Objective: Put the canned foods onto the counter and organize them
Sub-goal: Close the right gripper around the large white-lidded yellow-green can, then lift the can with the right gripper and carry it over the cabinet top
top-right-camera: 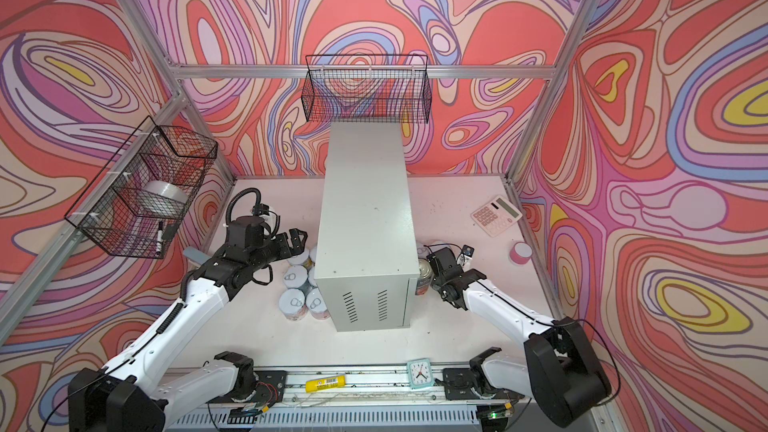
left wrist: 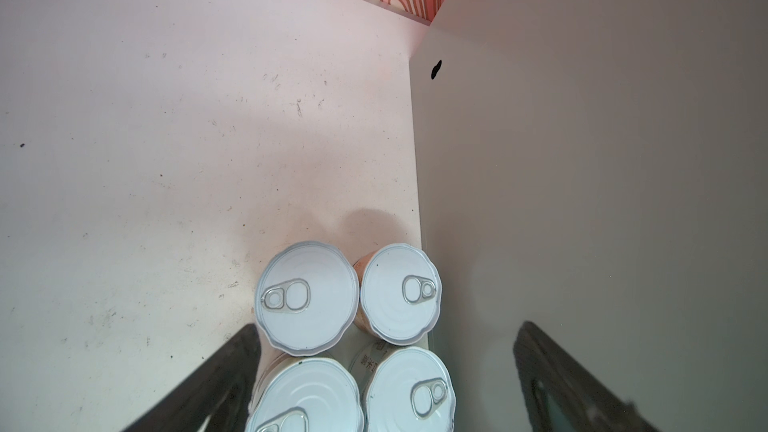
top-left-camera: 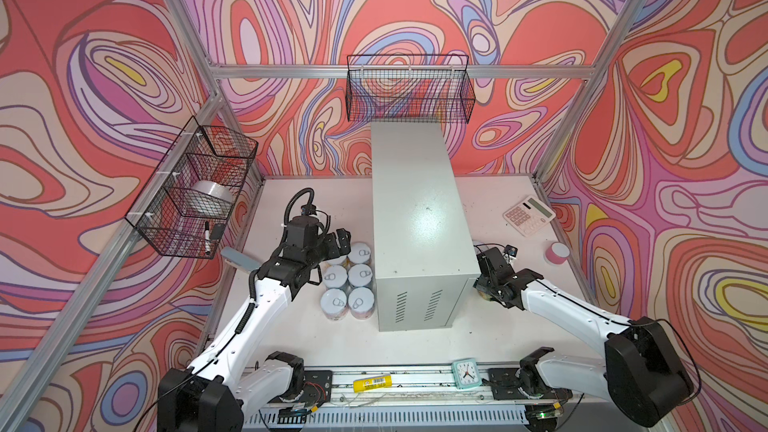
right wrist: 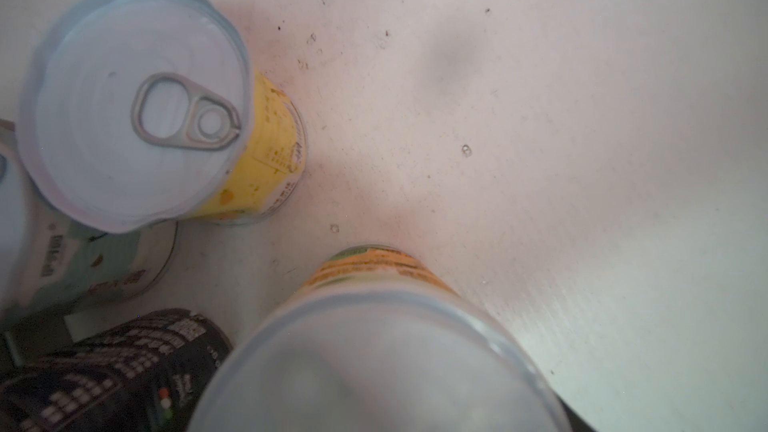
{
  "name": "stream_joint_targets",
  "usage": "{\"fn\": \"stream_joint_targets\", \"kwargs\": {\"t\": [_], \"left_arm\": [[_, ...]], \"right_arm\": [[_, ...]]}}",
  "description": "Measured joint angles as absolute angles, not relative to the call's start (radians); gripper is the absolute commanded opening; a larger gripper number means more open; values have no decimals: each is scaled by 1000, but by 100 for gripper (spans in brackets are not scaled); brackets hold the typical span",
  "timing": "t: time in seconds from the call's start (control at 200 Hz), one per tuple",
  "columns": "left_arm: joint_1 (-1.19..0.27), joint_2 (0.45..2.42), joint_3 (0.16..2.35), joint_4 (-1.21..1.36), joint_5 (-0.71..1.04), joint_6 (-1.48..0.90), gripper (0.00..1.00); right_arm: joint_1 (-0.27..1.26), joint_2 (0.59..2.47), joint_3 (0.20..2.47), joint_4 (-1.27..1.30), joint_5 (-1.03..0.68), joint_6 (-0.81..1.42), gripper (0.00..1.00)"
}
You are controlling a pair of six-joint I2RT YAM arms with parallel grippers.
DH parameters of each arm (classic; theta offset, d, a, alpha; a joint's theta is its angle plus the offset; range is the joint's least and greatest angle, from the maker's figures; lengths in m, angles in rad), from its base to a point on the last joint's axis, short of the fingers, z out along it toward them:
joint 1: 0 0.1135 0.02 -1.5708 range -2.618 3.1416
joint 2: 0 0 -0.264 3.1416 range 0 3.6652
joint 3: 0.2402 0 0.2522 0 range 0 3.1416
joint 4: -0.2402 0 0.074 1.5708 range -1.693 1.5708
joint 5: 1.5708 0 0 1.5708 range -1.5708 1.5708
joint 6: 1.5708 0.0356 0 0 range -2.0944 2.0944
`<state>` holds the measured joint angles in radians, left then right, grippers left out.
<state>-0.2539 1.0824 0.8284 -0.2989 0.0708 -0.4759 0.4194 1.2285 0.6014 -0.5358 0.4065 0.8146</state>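
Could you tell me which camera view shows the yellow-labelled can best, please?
The right wrist view: the yellow-labelled can stands upright, close, lid and label clear. In both top views the counter and right arm mostly hide that side; the left wrist view lacks it.

My white tabletop (top-left-camera: 415, 342) carries the grey counter (top-left-camera: 415, 218), standing at its middle. Canned foods (top-left-camera: 348, 280) stand in two rows just beside the counter, on my left arm's side. Other tins (top-right-camera: 424, 274) stand against its opposite side. Farther out on that side lie a calculator (top-left-camera: 529, 215) and a white-lidded pink tin (top-left-camera: 557, 253).
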Motion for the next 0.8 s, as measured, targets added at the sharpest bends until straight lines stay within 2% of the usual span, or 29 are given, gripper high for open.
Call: {"fn": "stream_joint_targets", "kwargs": {"t": [0.215, 0.371, 0.581, 0.801], "left_arm": [[-254, 1082, 828, -299, 71, -476, 95], [-254, 1082, 829, -308, 71, -476, 94], [-254, 1082, 830, -319, 70, -476, 95], [-254, 1082, 869, -366, 47, -480, 95]], "right_arm": [[420, 1196, 608, -622, 406, 815, 0], [420, 1147, 699, -744, 406, 797, 0], [420, 1069, 986, -889, 412, 722, 0], [420, 1152, 1427, -993, 438, 606, 0]]}}
